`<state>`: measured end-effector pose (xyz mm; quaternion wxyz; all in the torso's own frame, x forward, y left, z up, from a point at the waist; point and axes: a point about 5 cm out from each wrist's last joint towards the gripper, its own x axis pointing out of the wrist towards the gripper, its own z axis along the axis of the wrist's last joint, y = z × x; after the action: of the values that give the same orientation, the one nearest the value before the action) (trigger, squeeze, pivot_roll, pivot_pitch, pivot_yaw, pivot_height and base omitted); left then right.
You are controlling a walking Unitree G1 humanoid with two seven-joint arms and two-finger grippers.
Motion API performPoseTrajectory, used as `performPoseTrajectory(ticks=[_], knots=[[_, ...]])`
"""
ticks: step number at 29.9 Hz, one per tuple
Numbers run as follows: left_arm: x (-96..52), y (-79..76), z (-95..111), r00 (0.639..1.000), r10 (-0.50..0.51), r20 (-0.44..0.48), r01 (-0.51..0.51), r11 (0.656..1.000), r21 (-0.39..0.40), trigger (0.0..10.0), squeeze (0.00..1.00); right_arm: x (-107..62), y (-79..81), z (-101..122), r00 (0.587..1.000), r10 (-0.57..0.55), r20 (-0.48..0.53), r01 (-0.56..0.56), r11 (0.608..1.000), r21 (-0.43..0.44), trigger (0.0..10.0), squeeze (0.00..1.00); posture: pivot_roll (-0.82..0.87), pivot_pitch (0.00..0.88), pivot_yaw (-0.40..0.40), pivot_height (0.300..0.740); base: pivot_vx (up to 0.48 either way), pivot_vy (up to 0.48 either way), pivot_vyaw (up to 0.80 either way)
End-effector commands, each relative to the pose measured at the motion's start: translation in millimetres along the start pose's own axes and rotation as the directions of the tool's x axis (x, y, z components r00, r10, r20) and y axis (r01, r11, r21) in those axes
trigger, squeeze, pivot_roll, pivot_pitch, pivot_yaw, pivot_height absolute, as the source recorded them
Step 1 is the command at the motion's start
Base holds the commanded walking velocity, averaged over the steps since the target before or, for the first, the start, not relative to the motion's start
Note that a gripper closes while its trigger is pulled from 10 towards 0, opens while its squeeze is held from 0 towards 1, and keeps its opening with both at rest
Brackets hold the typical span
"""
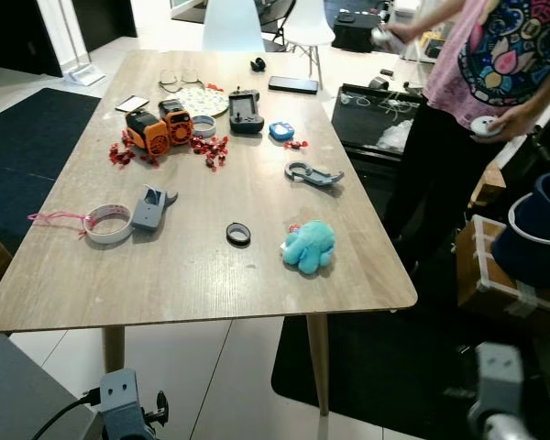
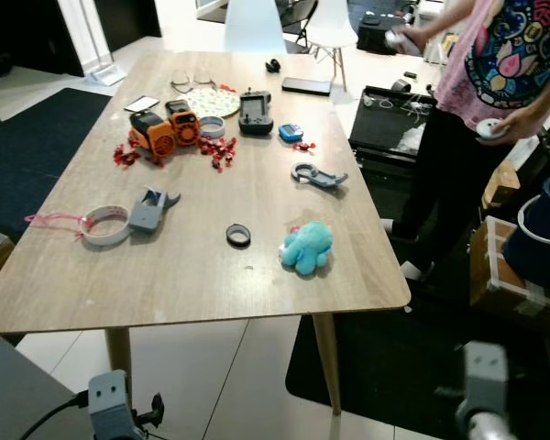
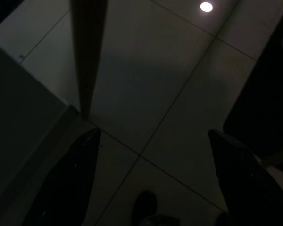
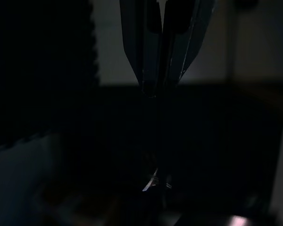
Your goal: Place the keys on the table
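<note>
Hanging low, the left end effector (image 3: 151,179) is gaping wide and empty over floor tiles; the right end effector (image 4: 161,89) is pinching closed above something glinting, beside the cluttered desk (image 1: 192,275).

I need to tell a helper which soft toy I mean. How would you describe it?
Look at the long wooden table, near its front right corner. The soft toy lies right of a small black ring; it is the only fluffy, light blue thing there.
</note>
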<state>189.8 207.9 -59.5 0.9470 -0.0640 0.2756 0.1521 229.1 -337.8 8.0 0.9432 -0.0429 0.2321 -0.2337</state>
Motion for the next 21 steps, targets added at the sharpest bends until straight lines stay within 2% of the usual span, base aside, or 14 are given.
performPoseTrajectory(ticks=[1,2,4,7,8,10,11,13,16,18,19,20,21], knots=[[-2.6,8.4,-6.1,0.999,0.023,-0.025,-0.023,1.0,0.003,10.0,0.0,6.2,-13.0,27.5,0.992,-0.07,0.108,0.062,0.995,0.076,10.0,0.0,0.03,0.07,-0.046,0.74,0.0,0.0,0.0],[-2.6,8.4,-6.1,0.999,0.023,-0.025,-0.023,1.0,0.003,10.0,0.0,6.2,-13.0,27.5,0.992,-0.07,0.108,0.062,0.995,0.076,10.0,0.0,0.03,0.07,-0.046,0.74,0.0,0.0,0.0],[-2.2,8.6,-5.6,0.999,0.023,-0.025,-0.023,1.0,0.004,10.0,0.0,14.6,-14.9,71.3,0.965,-0.08,0.249,0.043,0.988,0.151,10.0,0.0,0.03,0.067,-0.043,0.74,0.0,0.0,0.0],[-1.2,8.6,-4.5,1.0,0.019,-0.025,-0.019,1.0,0.006,10.0,0.0,21.9,9.3,138.9,0.902,0.035,0.431,-0.135,0.97,0.203,10.0,0.0,0.03,0.061,-0.042,0.74,0.0,0.0,0.0],[-1.2,8.6,-4.5,1.0,0.019,-0.025,-0.019,1.0,0.006,10.0,0.0,21.9,9.3,138.9,0.902,0.035,0.431,-0.135,0.97,0.203,10.0,0.0,0.03,0.061,-0.042,0.74,0.0,0.0,0.0],[-0.7,8.4,-3.4,1.0,0.017,-0.021,-0.017,1.0,0.004,10.0,0.0,20.1,46.1,178.5,0.829,0.211,0.518,-0.334,0.93,0.154,10.0,0.0,0.03,0.057,-0.047,0.74,0.0,0.0,0.0],[-0.7,8.4,-3.4,1.0,0.017,-0.021,-0.017,1.0,0.004,10.0,0.0,20.1,46.1,178.5,0.829,0.211,0.518,-0.334,0.93,0.154,10.0,0.0,0.03,0.057,-0.047,0.74,0.0,0.0,0.0],[-0.6,8.5,-2.8,1.0,0.018,-0.017,-0.018,1.0,-0.001,10.0,0.0,13.2,80.3,200.8,0.744,0.371,0.555,-0.489,0.869,0.075,10.0,0.0,0.04,0.054,-0.049,0.74,0.0,0.0,0.0],[-1.3,9.2,-3.3,1.0,0.021,-0.014,-0.021,1.0,-0.006,10.0,0.0,1.7,120.1,209.9,0.629,0.551,0.548,-0.647,0.762,-0.024,10.0,0.0,0.04,0.051,-0.052,0.74,0.0,0.0,0.0],[-2.4,10.6,-4.6,1.0,0.024,-0.014,-0.024,1.0,-0.009,10.0,0.0,-9.2,147.7,209.2,0.527,0.675,0.516,-0.746,0.658,-0.099,10.0,0.0,0.04,0.052,-0.053,0.74,0.0,0.0,0.0],[-2.4,10.6,-4.6,1.0,0.024,-0.014,-0.024,1.0,-0.009,10.0,0.0,-9.2,147.7,209.2,0.527,0.675,0.516,-0.746,0.658,-0.099,10.0,0.0,0.04,0.052,-0.053,0.74,0.0,0.0,0.0],[-2.8,11.2,-5.1,1.0,0.026,-0.014,-0.026,1.0,-0.01,10.0,0.0,-13.9,158.3,207.7,0.482,0.723,0.495,-0.783,0.609,-0.128,10.0,0.0,0.04,0.051,-0.052,0.74,0.0,0.0,0.0],[-2.8,11.2,-5.1,1.0,0.026,-0.014,-0.026,1.0,-0.01,10.0,0.0,-13.9,158.3,207.7,0.482,0.723,0.495,-0.783,0.609,-0.128,10.0,0.0,0.04,0.051,-0.052,0.74,0.0,0.0,0.0]])
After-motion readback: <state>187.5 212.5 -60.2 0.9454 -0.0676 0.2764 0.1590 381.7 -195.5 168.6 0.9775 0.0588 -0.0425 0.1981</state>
